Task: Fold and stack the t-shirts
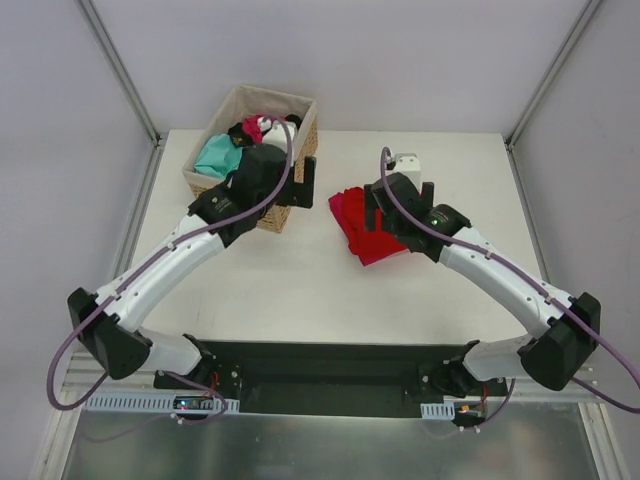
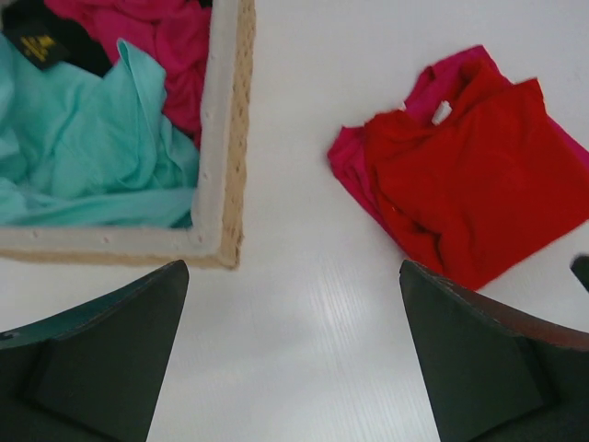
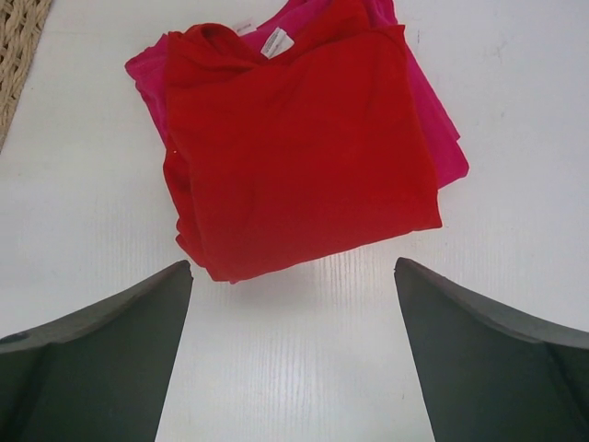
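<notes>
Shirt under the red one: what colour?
The shirt is magenta-pink; clearest in the right wrist view.

Folded red t-shirt (image 3: pixel 294 157) lies on magenta t-shirt (image 3: pixel 147 74); teal t-shirt (image 2: pixel 83 157) in basket (image 2: pixel 225 138).

Colour notes: reds & pinks vs. white, teal w/ tan.
Red t-shirt (image 3: pixel 294 157) is showing plain bright red w/ a small white neck tag (image 3: pixel 276 43); magenta-pink t-shirt (image 3: pixel 145 78) is showing solid hot pink. Teal t-shirt (image 2: pixel 83 157) is reading plain turquoise. Basket (image 2: pixel 225 138) is showing tan weave w/ off-white lining. Black cloth (image 2: pixel 37 41) is carrying a gold-yellow label. Table (image 3: pixel 83 230) is looking white w/ faint grain. Left arm (image 1: pixel 175 262) & right arm (image 1: pixel 500 275) are showing white shells, black joints, purple cables (image 1: pixel 58 372).
</notes>
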Motion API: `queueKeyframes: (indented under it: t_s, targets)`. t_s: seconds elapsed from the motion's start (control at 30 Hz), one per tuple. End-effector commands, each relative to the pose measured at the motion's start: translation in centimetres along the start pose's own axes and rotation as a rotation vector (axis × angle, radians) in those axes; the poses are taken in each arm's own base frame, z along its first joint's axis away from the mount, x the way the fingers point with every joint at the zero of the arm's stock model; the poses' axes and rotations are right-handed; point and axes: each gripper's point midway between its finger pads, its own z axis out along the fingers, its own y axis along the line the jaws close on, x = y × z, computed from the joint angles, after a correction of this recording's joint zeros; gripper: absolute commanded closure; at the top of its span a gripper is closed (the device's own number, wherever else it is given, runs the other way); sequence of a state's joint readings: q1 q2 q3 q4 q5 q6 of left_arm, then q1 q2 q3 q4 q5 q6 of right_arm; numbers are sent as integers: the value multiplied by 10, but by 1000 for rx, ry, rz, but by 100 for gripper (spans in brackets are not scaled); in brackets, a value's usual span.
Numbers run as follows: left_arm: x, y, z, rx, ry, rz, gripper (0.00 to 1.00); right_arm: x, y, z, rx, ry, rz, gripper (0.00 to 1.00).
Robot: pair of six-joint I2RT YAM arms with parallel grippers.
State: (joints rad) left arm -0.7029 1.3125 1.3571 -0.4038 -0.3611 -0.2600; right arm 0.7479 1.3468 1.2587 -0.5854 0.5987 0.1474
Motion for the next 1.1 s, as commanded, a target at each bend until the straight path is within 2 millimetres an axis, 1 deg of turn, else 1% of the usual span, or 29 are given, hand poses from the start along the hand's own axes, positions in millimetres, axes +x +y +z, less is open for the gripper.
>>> queueKeyframes:
  t_s: [0.0,0.03,0.07,0.1,0.13,0.17,0.2,0.23,0.27,0.3,0.33,0.43,0.5,0.53,0.6,0.63,0.7,0.73,0.8,0.83,0.93,0.97,1.07]
  targets:
    - [-36,18,37,-3,-4,190,1,-5,7,-6,-44,-3,45,4]
    - [-31,41,59,-45,35,176,1,-4,7,-6,-52,-2,48,4]
    - [-31,43,68,-11,52,167,1,-1,7,-8,-63,-4,58,4]
    - [-39,53,76,-15,49,169,1,1,7,-9,-68,-2,62,4]
    - [-30,69,95,-36,91,158,1,2,7,-10,-77,-4,66,4]
    - [-26,75,104,-35,108,166,1,4,6,-10,-77,-4,67,4]
    - [-26,77,111,-23,116,170,1,6,4,-11,-76,-6,66,4]
    - [-12,83,127,-36,158,175,1,7,3,-12,-78,-5,63,4]
    - [-8,90,134,-46,173,179,1,8,2,-13,-76,-3,63,4]
    - [-3,88,140,-21,190,178,1,9,0,-15,-78,-6,62,4]
    - [10,90,152,-19,225,175,1,9,-1,-15,-77,-7,63,4]
    - [30,82,161,28,274,148,1,8,-5,-18,-70,-20,63,4]
    - [38,75,158,63,292,120,1,6,-6,-18,-67,-25,62,4]
    - [36,67,153,99,285,102,1,6,-6,-18,-67,-24,62,4]
    - [30,61,147,113,270,103,1,5,-5,-18,-70,-26,66,4]
    - [20,58,139,121,242,109,1,5,-4,-17,-72,-24,65,4]
    - [7,51,129,141,208,118,1,8,0,-15,-85,-12,72,4]
    - [-5,46,117,154,174,122,1,9,1,-14,-88,-7,74,4]
    - [-17,35,104,206,141,118,1,12,7,-12,-102,9,81,4]
    - [-26,29,93,224,116,115,1,12,8,-12,-106,12,87,4]
    - [-29,17,77,275,107,121,1,14,10,-12,-117,24,88,4]
    - [-26,9,74,292,113,127,1,15,11,-12,-118,23,91,4]
    - [-9,0,74,306,149,141,1,15,11,-13,-122,21,93,4]
